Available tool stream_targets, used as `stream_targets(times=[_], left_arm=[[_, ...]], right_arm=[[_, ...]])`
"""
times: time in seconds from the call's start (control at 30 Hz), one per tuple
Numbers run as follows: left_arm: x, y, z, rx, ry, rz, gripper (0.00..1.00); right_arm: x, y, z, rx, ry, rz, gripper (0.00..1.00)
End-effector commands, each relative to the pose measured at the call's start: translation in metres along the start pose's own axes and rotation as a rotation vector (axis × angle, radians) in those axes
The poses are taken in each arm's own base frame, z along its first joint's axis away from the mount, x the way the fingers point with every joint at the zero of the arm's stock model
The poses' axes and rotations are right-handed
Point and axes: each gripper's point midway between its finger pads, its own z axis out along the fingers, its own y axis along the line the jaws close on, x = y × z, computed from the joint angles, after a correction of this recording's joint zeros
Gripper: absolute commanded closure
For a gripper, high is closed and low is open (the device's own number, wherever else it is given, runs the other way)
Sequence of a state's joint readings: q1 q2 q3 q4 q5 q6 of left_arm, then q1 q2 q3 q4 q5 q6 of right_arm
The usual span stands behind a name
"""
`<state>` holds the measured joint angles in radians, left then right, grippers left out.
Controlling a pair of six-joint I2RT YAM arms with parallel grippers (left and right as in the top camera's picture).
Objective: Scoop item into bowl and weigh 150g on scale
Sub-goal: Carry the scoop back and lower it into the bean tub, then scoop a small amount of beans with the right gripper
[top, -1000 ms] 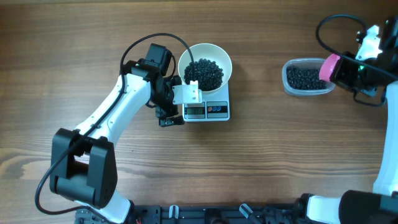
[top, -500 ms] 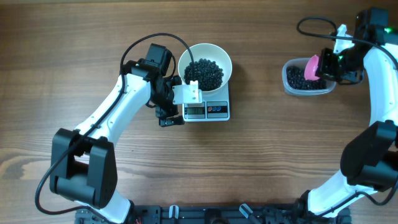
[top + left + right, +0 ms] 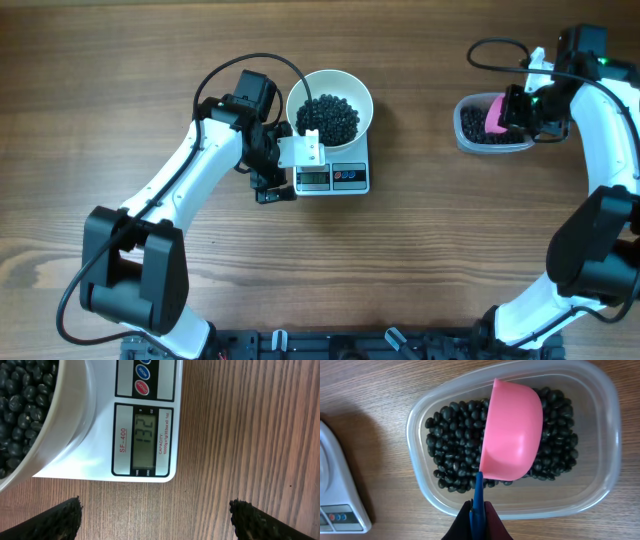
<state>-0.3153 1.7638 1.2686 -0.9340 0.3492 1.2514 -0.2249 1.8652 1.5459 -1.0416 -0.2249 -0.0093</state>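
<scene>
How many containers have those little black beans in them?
2: the white bowl on the scale mid-table, and the clear tub at the right, with the pink scoop in it. The scoop's inside is hidden.

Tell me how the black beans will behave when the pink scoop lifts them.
Probably loose and rolly: the beans are small, round and glossy, so they should slide aside and may spill off the scoop if it tilts. The clear tub looks light; it might skid on the table.
</scene>
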Motion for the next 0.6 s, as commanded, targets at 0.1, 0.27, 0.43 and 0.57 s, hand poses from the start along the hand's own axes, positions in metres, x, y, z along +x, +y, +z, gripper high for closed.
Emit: stream_targets(times=[0.1, 0.27, 0.43, 0.57], left_arm=[[-0.003, -0.002, 0.002, 0.014, -0.016, -0.001, 0.0], [-0.003, -0.002, 0.002, 0.014, -0.016, -0.001, 0.0], [-0.003, -0.002, 0.002, 0.014, -0.016, -0.001, 0.0], [-0.003, -0.002, 0.002, 0.014, -0.016, -0.001, 0.0]], right_arm=[[0.007, 0.011, 0.009, 0.012, 0.039, -0.05, 0.96], [0.04, 0.011, 0.006, 0.001, 0.175, -0.16, 0.96], [0.011, 0.002, 0.009, 0.062, 0.062, -0.2, 0.96], [-0.004, 0.009, 0.01, 0.024, -0.004, -0.105, 0.96]])
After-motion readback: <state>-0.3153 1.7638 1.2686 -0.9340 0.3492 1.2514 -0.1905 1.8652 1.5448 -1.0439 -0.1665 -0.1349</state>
